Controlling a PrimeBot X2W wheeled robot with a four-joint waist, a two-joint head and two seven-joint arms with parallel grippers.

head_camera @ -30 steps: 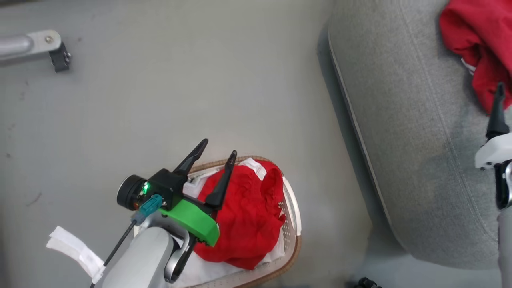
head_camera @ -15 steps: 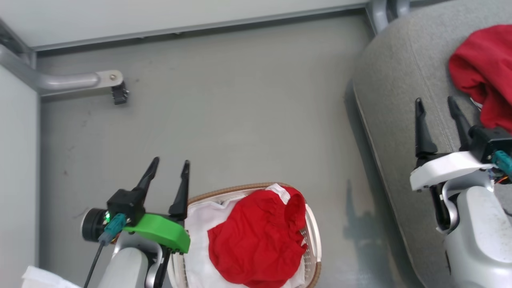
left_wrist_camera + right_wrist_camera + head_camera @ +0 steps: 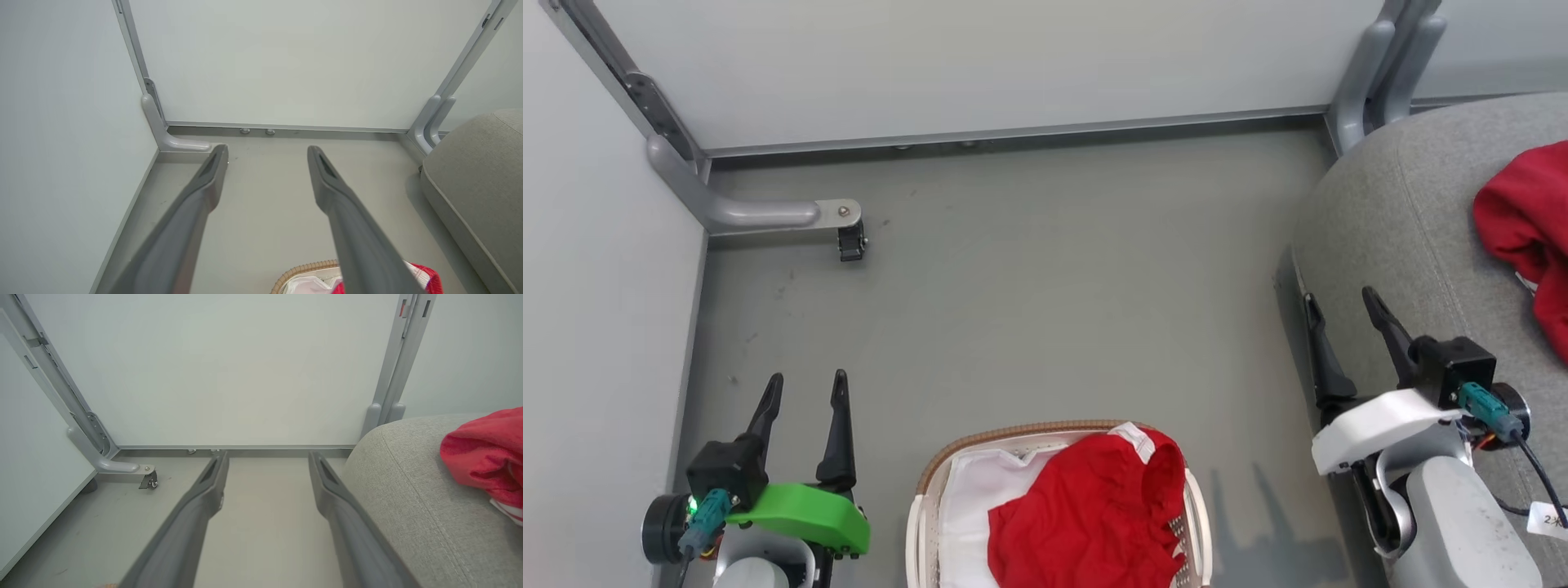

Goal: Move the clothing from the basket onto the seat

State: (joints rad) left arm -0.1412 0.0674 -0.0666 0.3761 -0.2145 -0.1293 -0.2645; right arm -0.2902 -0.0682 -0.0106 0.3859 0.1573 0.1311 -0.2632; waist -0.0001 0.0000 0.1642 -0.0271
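A red piece of clothing (image 3: 1094, 514) lies bunched in the white basket (image 3: 919, 523) with the brown rim, on its white liner, at the bottom middle of the head view. Its edge (image 3: 425, 277) peeks in at the bottom of the left wrist view. Another red garment (image 3: 1527, 237) rests on the grey seat (image 3: 1405, 212) at the right, also as the garment (image 3: 486, 457) on the seat (image 3: 408, 490). My left gripper (image 3: 805, 384) stands open and empty left of the basket. My right gripper (image 3: 1339, 298) is open and empty at the seat's front edge.
White panel walls close off the back and left, with grey metal posts and a bracket foot with a caster (image 3: 849, 241) on the grey floor. Bare floor lies between basket, walls and seat.
The head camera has tilted up, showing the back wall. My left gripper has drawn away from over the basket to its left. My right gripper has come off the garment on the seat.
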